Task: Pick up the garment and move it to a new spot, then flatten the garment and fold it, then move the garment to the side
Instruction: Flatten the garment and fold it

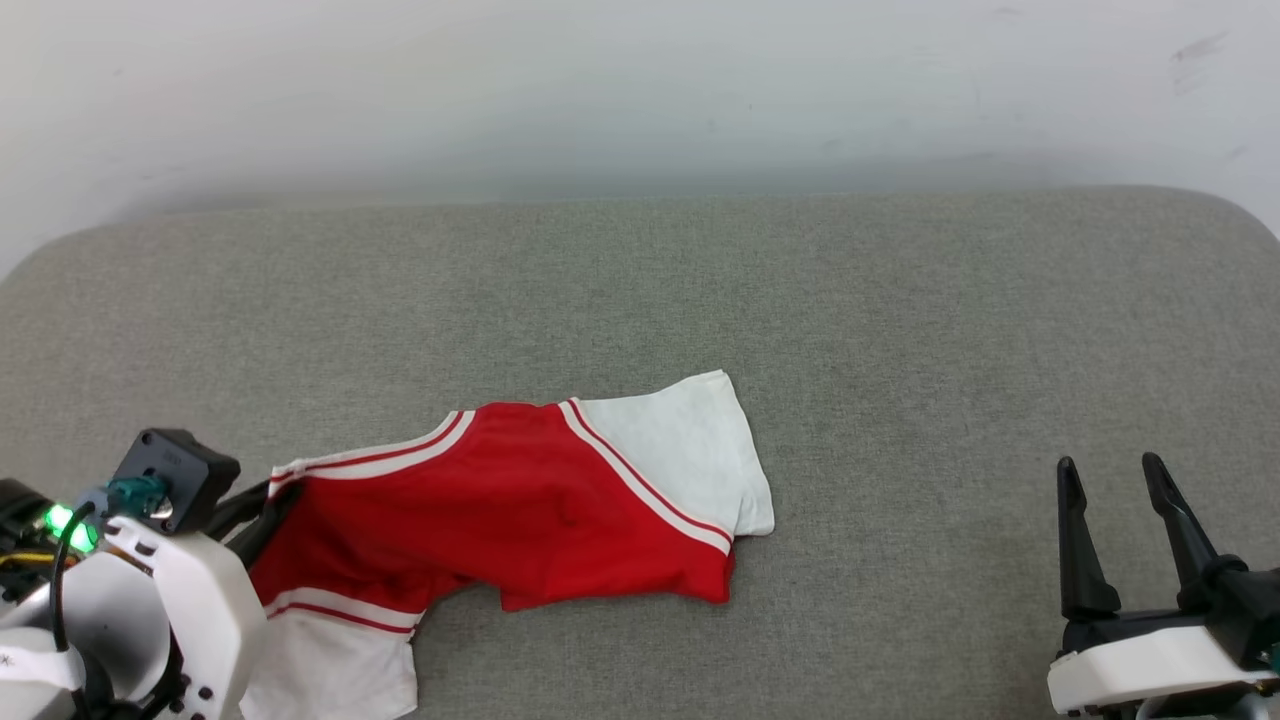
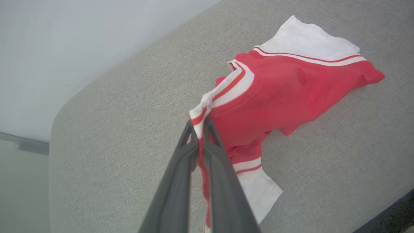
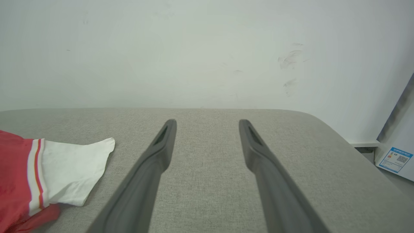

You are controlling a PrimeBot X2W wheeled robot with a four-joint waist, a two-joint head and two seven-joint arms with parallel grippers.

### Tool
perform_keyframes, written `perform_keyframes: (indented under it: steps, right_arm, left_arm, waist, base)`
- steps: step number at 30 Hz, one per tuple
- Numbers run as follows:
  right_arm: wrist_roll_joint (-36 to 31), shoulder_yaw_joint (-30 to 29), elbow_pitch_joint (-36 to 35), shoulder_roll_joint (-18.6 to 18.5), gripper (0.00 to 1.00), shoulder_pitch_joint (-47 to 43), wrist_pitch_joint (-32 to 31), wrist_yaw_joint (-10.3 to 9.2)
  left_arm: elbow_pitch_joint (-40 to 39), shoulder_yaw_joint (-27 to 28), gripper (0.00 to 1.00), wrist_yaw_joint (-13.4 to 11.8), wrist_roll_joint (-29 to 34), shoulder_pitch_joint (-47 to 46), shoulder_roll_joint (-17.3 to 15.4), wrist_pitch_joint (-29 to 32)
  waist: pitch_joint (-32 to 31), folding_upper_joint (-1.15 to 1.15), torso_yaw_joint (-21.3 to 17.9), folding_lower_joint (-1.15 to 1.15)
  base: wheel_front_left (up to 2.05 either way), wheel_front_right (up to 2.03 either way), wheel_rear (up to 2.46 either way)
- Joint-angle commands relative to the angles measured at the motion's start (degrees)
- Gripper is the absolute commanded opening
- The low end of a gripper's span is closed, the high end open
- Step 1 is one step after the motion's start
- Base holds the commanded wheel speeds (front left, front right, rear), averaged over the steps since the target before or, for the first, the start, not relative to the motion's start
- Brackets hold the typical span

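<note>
Garment (image 1: pixel 500 510) lies rumpled on the grey fabric surface (image 1: pixel 900 320), soft, light, limp, best held at a seamed edge: left gripper (image 2: pixel 200 127) jaws clamped on its striped trim (image 2: pixel 223 92), right gripper (image 1: pixel 1112 470) jaws wide apart, empty.

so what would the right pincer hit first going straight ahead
Way looks free: the open right pincer points over the grey cushion toward the white wall; the garment lies off to its left. Depth unclear.
</note>
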State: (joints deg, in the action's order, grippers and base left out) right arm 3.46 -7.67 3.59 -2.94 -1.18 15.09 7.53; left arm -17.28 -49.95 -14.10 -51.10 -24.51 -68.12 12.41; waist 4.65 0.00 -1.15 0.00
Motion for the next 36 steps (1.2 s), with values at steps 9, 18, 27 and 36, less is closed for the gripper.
perform_keyframes:
  steps: [9,18,27,36]
  right_arm:
    - [-0.36,0.88,-1.03,0.12,1.0,3.34,0.1,-0.08]
    - [0.56,2.05,-1.88,0.14,1.0,7.61,0.1,-0.08]
    - [1.01,2.02,-2.4,0.14,1.0,10.01,0.1,-0.08]
    - [0.65,1.93,-2.86,0.13,1.0,10.78,0.1,-0.09]
  left_arm:
    - [4.74,1.21,0.0,4.91,4.35,-9.82,4.12,2.35]
    - [16.76,1.19,0.0,12.78,7.04,-22.08,10.06,6.85]
    - [33.64,-1.94,0.0,19.21,7.91,-30.46,18.63,10.37]
    - [47.51,-5.9,0.0,21.21,5.62,-31.38,24.29,12.62]
  waist:
    - [5.28,0.0,-3.29,0.0]
    - [13.46,0.0,-8.58,0.0]
    - [18.38,0.0,-12.15,0.0]
    - [19.77,0.0,-13.14,0.0]
  base:
    - [0.0,0.0,0.0]
    - [0.0,0.0,0.0]
    - [0.0,0.0,0.0]
    - [0.0,0.0,0.0]
